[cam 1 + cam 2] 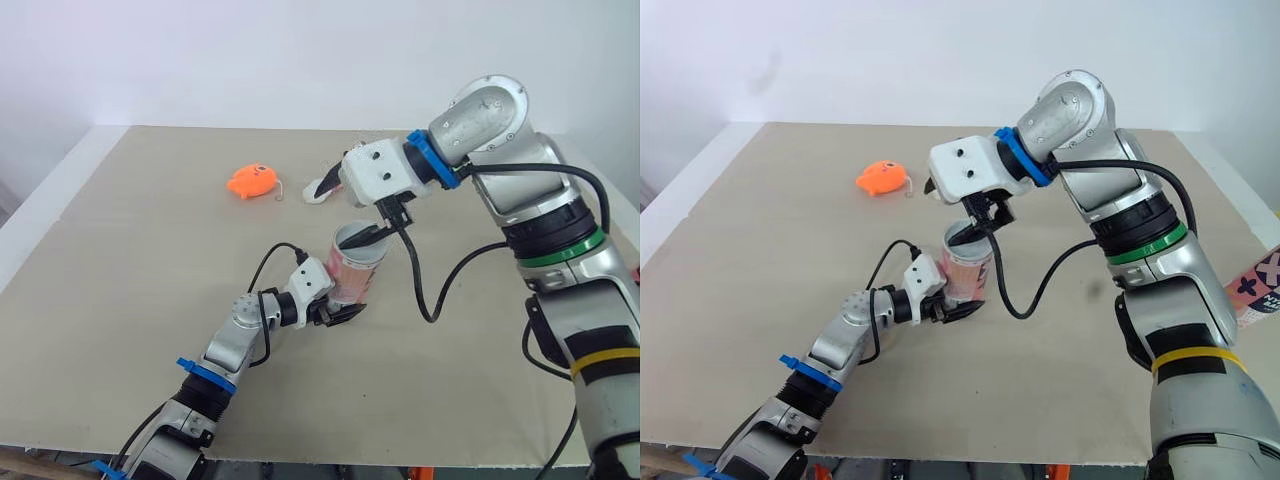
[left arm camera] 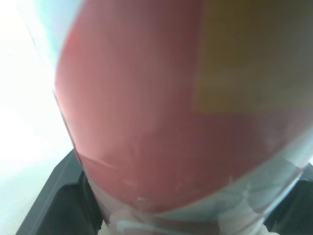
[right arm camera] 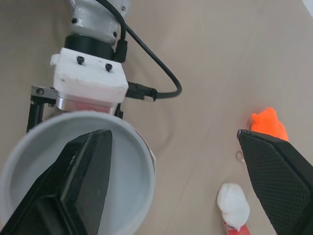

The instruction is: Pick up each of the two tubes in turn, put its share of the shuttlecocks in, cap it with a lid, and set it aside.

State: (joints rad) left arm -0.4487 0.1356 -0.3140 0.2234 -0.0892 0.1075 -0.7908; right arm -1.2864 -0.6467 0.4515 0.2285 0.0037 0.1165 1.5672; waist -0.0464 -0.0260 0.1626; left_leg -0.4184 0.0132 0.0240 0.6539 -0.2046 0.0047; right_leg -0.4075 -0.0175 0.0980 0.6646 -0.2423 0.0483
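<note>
Tube (image 1: 352,268): upright on the table (image 1: 120,250), mouth open and uncapped, red band around its wall.
Left gripper (image 1: 340,311): clamped on the tube's lower part, black fingers pressed to either side.
Right gripper (image 3: 173,139): just above the tube's mouth, fingers spread wide, holding nothing, one finger over the rim.
Small white object (image 3: 233,200): lying beyond the tube, apart from it.
Orange toy (image 1: 250,181): beyond the tube, toward the robot's left, farther off than the white object.

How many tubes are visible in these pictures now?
2. One tube is near the middle of the table, clamped by the left tool, its open mouth under the open right tool. A second tube is partly in view at the right edge.
</note>
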